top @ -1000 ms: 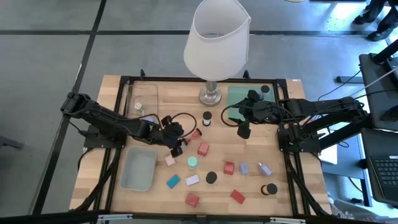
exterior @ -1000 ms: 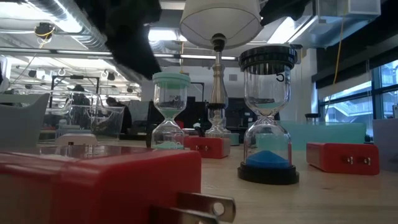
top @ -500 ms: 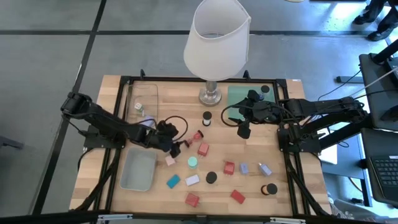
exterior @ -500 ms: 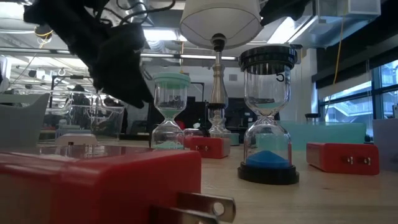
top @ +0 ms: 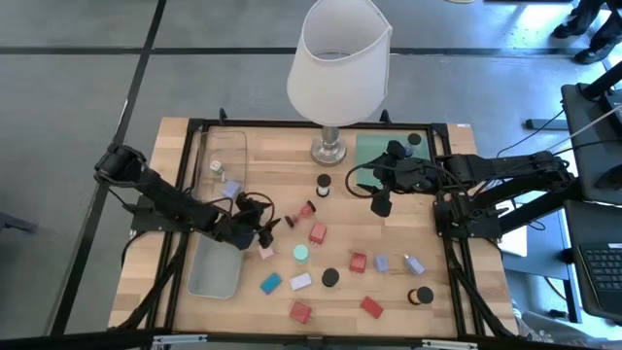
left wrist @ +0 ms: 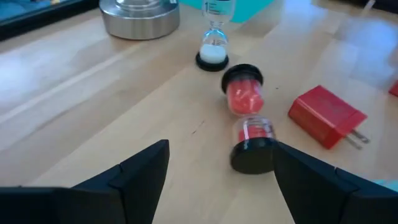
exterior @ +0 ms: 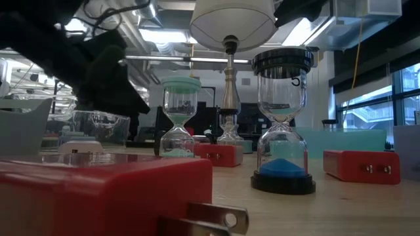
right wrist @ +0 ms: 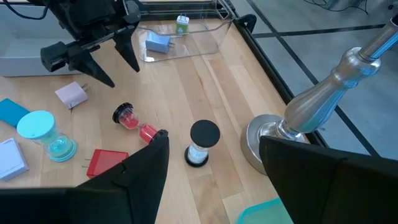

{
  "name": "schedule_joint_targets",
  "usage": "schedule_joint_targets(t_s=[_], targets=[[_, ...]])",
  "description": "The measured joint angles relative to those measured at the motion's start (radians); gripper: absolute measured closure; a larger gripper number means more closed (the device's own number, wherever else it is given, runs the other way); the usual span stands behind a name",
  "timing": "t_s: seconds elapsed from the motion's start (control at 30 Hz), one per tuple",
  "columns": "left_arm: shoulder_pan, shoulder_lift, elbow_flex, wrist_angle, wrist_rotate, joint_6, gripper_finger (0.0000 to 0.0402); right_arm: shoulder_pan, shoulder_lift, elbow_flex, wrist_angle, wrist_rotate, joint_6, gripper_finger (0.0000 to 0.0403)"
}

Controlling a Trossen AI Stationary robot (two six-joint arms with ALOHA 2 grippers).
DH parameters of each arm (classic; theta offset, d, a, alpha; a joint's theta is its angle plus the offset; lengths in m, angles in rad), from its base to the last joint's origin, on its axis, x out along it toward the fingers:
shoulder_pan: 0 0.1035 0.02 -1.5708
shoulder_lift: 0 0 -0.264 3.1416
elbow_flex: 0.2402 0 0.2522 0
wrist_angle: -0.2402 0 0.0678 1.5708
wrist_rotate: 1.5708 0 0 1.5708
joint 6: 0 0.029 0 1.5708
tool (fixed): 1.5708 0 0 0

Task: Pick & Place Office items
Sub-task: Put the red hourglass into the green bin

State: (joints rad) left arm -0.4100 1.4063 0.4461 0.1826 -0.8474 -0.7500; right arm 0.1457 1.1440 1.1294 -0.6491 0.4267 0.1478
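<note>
The office items are small sand timers and plug-in chargers scattered over the wooden table. A red sand timer (left wrist: 249, 134) lies on its side just beyond my left gripper (top: 263, 231), which is open and touches nothing. A white-sand timer (left wrist: 213, 50) stands farther off, and a red charger (left wrist: 326, 115) lies beside the red timer. My right gripper (top: 381, 201) hangs open and still, high above the table's right half near the green mat (top: 374, 151). From there I see my left gripper (right wrist: 102, 59) and the red timer (right wrist: 134, 121).
A white-shaded lamp (top: 335, 68) stands at the far middle. A clear tray (top: 222, 160) at far left holds a lavender charger (right wrist: 158, 43). A grey-blue bin (top: 216, 267) sits near left. A pink charger (top: 265, 251), a mint timer (top: 301, 254) and several more pieces lie toward the near edge.
My left gripper has drawn back toward the table's left and near edges, sunk lower and rolled, and its fingers have spread wider. The red timer lies on its side about where it was.
</note>
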Motion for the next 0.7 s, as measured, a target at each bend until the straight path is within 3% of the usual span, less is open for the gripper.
schedule_joint_targets(t_s=[0.27, 0.47, 0.7], targets=[[-0.010, 0.000, -0.009, 0.044, -0.026, 0.013, 0.0123, 0.000, 0.000, 0.000, 0.000, 0.000, 0.000, 0.0150], [-0.010, 0.000, -0.008, 0.181, -0.025, 0.150, 0.0122, 0.000, 0.000, 0.000, 0.000, 0.000, 0.000, 0.0150], [-0.007, 0.054, 0.057, 0.146, 0.001, 0.207, 0.0102, 0.000, 0.000, 0.000, 0.000, 0.000, 0.000, 0.0150]])
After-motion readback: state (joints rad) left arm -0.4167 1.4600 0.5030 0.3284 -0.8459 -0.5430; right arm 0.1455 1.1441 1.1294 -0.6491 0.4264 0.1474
